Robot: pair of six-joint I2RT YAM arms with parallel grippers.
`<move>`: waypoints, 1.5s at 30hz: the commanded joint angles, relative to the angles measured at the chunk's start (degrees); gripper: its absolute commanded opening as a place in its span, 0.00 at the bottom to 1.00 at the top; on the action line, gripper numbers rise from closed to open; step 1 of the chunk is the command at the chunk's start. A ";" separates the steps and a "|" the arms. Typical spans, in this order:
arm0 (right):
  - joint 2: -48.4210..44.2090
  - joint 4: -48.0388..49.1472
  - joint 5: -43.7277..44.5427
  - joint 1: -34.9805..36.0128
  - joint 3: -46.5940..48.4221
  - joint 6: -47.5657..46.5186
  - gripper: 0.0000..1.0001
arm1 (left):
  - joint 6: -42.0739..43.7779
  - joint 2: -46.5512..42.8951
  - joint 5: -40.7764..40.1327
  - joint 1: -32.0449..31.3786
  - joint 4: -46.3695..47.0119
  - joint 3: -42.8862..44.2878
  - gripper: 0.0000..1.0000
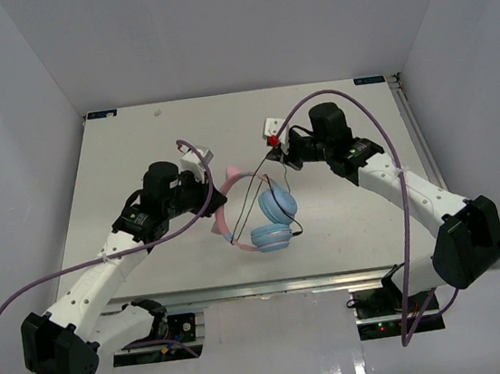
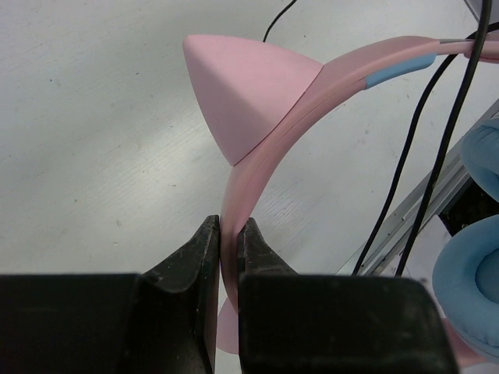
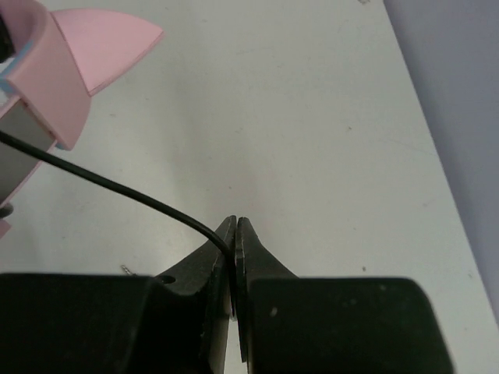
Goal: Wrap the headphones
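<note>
The headphones (image 1: 271, 221) are held up over the middle of the table, with a pink headband (image 1: 220, 211) that carries cat ears and two light-blue ear cups (image 1: 277, 205) side by side. My left gripper (image 1: 212, 192) is shut on the headband (image 2: 257, 167), just below one pink ear (image 2: 242, 93). Over at the right, my right gripper (image 1: 275, 153) is shut on the thin black cable (image 3: 117, 187), which enters between its jaws (image 3: 235, 226). From there the cable (image 1: 271, 184) runs down across the headband and round the ear cups. In the left wrist view two strands (image 2: 437, 156) pass beside a blue cup (image 2: 475, 288).
Thick purple arm cables (image 1: 395, 178) loop above both arms. The table's near edge with its metal rail (image 2: 437, 195) runs in front of the ear cups. White walls (image 1: 28, 159) close in the left, right and far sides of the table.
</note>
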 commanded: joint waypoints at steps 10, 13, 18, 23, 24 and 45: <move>3.36 22.04 -38.69 -3.71 -9.19 32.97 0.12 | -9.67 1.34 0.38 -0.15 -0.64 17.71 0.00; 3.03 28.72 -39.94 -2.42 -12.47 38.73 0.17 | -11.85 2.76 0.03 -0.15 -0.74 21.82 0.00; 3.85 42.74 -40.31 -0.37 -16.42 51.10 0.26 | -14.79 5.18 -0.04 -0.15 -0.87 26.43 0.00; 4.50 49.18 -39.53 1.66 -18.25 55.94 0.34 | -16.85 6.56 -0.83 -0.15 -1.11 31.11 0.00; 4.73 50.46 -39.27 1.85 -18.50 56.81 0.34 | -17.18 6.64 -1.29 -0.15 -1.18 31.59 0.00; -3.86 38.44 -26.25 2.78 -24.05 48.79 0.08 | -28.84 4.78 -37.34 -0.15 3.11 26.44 0.00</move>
